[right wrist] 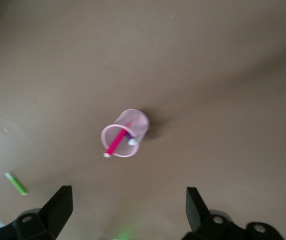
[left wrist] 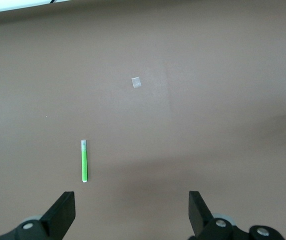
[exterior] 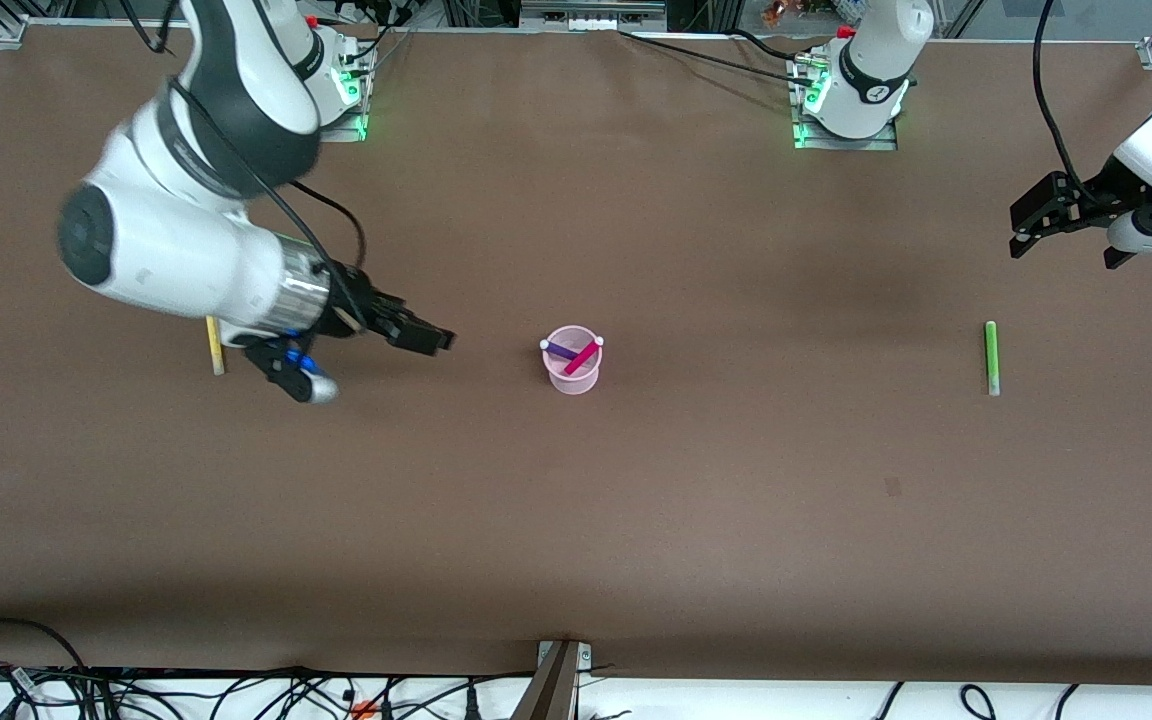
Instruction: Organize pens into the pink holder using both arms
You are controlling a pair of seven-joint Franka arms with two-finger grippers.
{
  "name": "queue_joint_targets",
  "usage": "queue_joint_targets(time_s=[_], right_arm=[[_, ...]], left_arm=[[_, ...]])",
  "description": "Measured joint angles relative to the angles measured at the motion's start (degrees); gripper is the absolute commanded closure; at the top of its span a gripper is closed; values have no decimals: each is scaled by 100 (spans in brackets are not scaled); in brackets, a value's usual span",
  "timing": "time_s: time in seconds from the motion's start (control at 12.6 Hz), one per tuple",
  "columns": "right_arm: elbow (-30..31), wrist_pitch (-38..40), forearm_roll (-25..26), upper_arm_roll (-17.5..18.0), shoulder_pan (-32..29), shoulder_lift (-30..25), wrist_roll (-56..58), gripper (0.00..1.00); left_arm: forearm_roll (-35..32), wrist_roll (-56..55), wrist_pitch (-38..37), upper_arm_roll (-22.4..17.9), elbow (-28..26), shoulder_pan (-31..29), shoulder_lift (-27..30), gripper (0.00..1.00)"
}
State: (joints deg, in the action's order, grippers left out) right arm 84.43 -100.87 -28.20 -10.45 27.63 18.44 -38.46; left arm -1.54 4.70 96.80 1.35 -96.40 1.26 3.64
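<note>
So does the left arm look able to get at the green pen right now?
Probably yes. The left gripper hangs open over bare table, empty, and the green pen lies flat by itself with nothing beside or over it.

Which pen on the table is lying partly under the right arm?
The yellow pen. It lies flat with the right arm's wrist over part of it, while the green pen lies in the open toward the left arm's end.

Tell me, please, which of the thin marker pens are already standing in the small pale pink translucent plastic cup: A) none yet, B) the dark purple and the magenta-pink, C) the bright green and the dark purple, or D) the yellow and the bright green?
B: the dark purple pen and the magenta-pink pen lean crossed inside the small pale pink translucent plastic cup, while the yellow pen and the bright green pen lie on the brown table.
</note>
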Motion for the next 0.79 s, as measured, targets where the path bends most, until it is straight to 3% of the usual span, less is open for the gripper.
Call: queue_joint_targets(time_s=[0.24,0.48,0.63,0.79], right_arm=[[836,176,1130,-204,-56,-996,1187,0],[1141,607,2200,135,-683,-1734,2249,0],[1152,715,2484,363,-1093,-1963,2970,0],[1127,749,2555,371,-1206,-2023,3286,0]], left_arm=[[0,0,0,-6,0,-35,-14,0],[0,0,0,-11,0,-142,-33,0],[0,2,0,-17,-1,-277,-62,0],[0,5,0,-20,-1,-355,-90,0]])
